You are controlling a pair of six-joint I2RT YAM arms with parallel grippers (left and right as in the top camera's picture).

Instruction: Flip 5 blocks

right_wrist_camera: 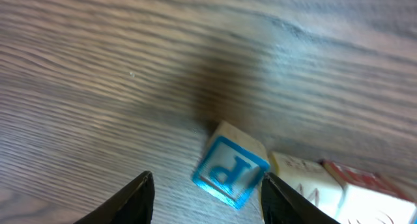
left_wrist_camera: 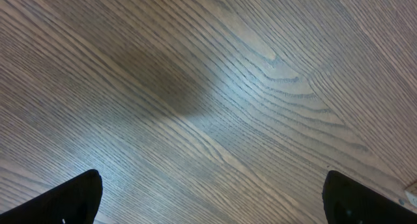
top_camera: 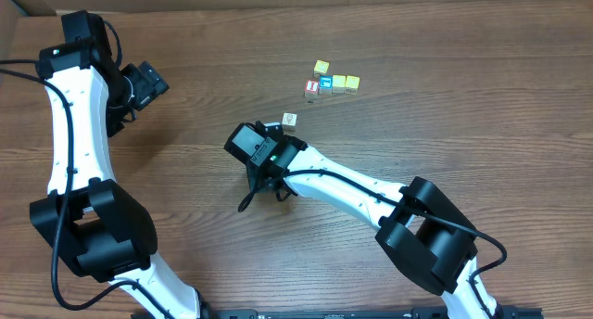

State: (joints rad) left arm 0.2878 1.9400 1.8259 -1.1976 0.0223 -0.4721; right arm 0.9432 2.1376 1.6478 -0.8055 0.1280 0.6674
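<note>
The wooden tabletop (top_camera: pixel 445 96) carries everything. The left arm (top_camera: pixel 74 124) stands well off at the left side. Its left pincer (left_wrist_camera: pixel 212 208) is spread wide over bare wood and holds nothing. The right arm (top_camera: pixel 352 185) reaches in to the middle and is much the nearer to the work. Its right pincer (right_wrist_camera: pixel 208 199) has its fingers apart and is clamped on nothing. The finger on the near-left of the wrist view is clear of the cube; whether the other one brushes a corner I cannot tell.

The blue block (right_wrist_camera: pixel 231 168) lies on the tabletop straight ahead of that pincer. It is in line with the gap between the fingers, a little toward the right of the wrist view. Its blue-framed face with the letter P shows toward the camera. A cube has no long axis, so what counts is its skew: a corner, not a flat side, points at the fingers. A fresh grip would probably call for a twist of the wrist.

A pale block (right_wrist_camera: pixel 296 175) sits just beside it, then a red-edged block (right_wrist_camera: pixel 365 185), so that side is crowded. From overhead, a cluster of blocks (top_camera: pixel 332 81) sits farther up the tabletop and a lone cube (top_camera: pixel 290 121) near the right wrist.
</note>
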